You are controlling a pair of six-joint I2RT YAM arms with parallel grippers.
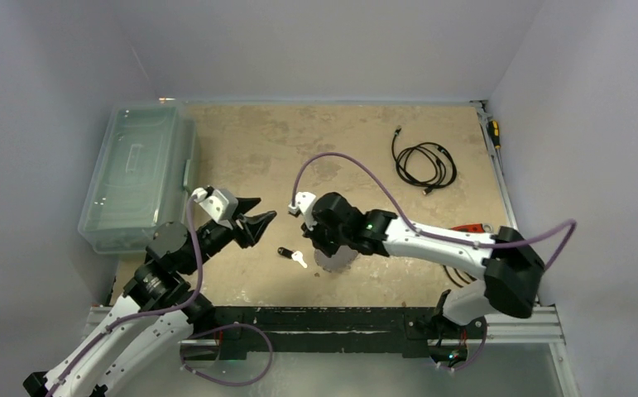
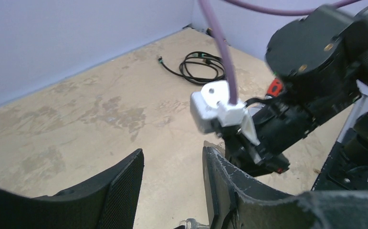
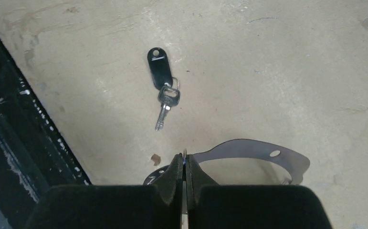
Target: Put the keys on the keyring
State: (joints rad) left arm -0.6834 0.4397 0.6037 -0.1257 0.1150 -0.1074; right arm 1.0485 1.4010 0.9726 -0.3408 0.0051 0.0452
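Left of the keys (image 3: 162,93), the left gripper (image 1: 266,208) hangs half open and empty. Just ahead of the right gripper (image 3: 184,164) the keys lie flat; its closed jaws pinch the keyring (image 3: 248,149) by its thin edge. Light, stiff, probably slippery metal: the black head looks the best hold.

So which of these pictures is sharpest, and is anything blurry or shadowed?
Right wrist view: crisp, the keys sharp with little shadow. Left wrist view: softer, the right arm close up blurs, that camera's own fingers dark. Top view: even light, soft shadow beneath the right gripper.
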